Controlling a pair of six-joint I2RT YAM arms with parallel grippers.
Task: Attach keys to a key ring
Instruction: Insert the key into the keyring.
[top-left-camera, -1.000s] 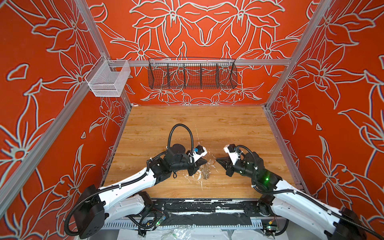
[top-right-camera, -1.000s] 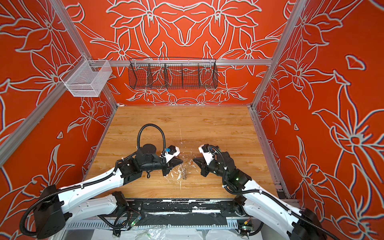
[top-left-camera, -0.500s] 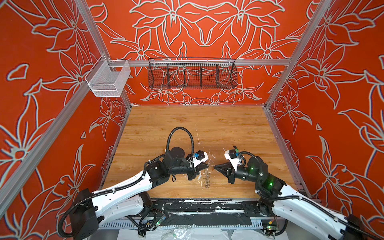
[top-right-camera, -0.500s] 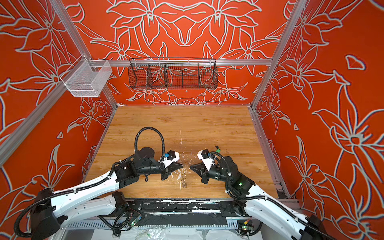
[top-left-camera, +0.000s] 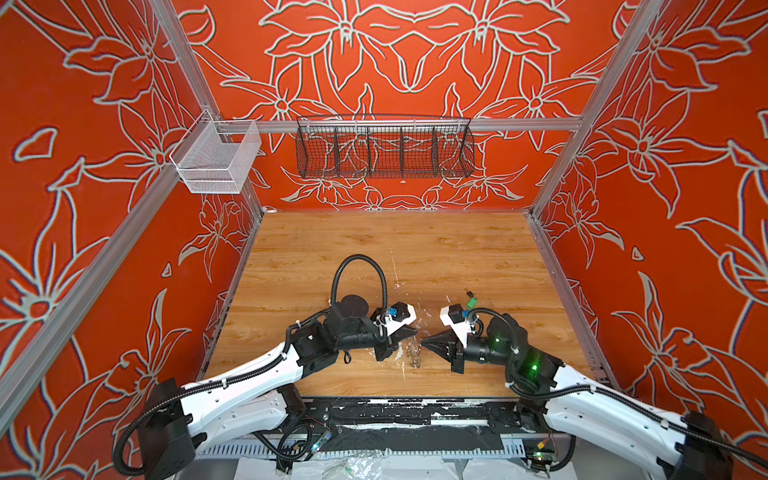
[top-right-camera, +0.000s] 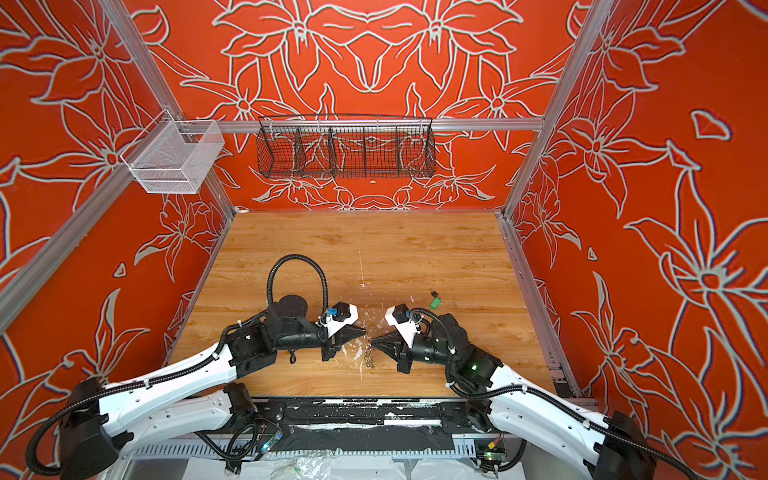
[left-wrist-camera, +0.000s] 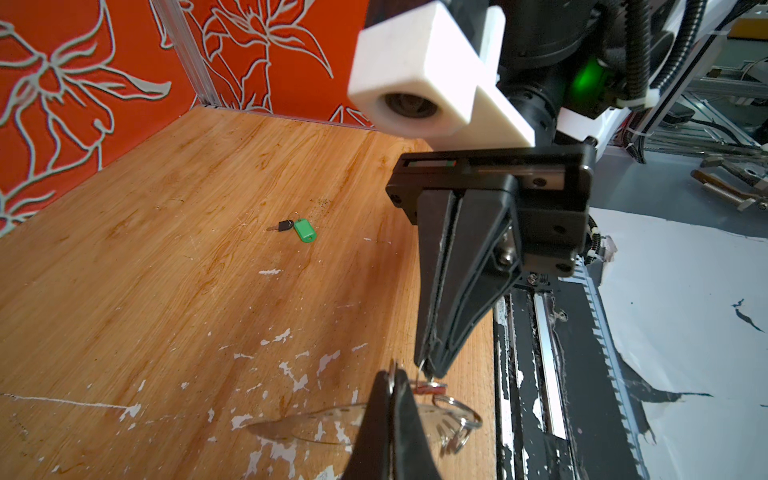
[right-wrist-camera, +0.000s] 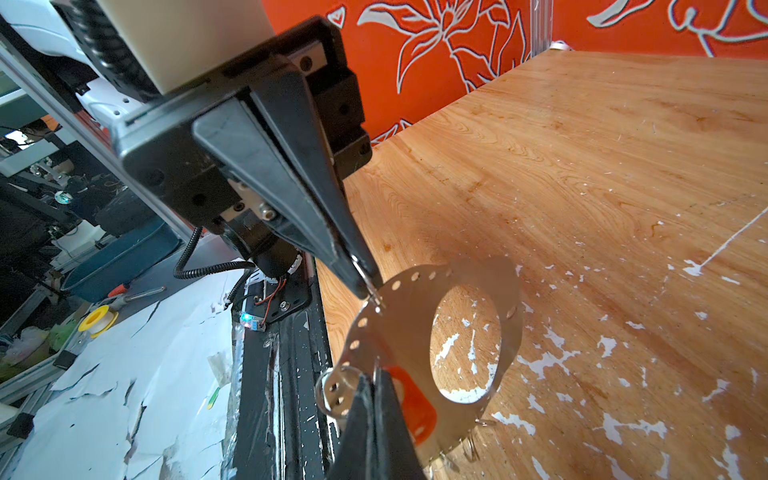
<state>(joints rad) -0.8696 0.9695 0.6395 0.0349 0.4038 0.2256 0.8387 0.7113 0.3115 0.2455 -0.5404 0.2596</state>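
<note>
Closure is full on both sides: left jaws pinch a split ring (right-wrist-camera: 375, 296) on the rim of the key ring (right-wrist-camera: 457, 276), apparently suspending it off the tabletop (right-wrist-camera: 623, 166); right jaws pinch the wire loop of the orange-red key (right-wrist-camera: 415, 401) just beside, presumably for threading. Count: one key ring, two keys; the green key (left-wrist-camera: 304, 230) lies loose beyond the right jaws.

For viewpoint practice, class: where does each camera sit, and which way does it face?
Both top views: overhead, near the robot's base, looking down on the table; both arms show.
Left wrist: behind the left gripper, facing the right gripper; own tips show.
Right wrist: mirrored, facing the left gripper; own tips show.
Wrist views share the key ring.
</note>
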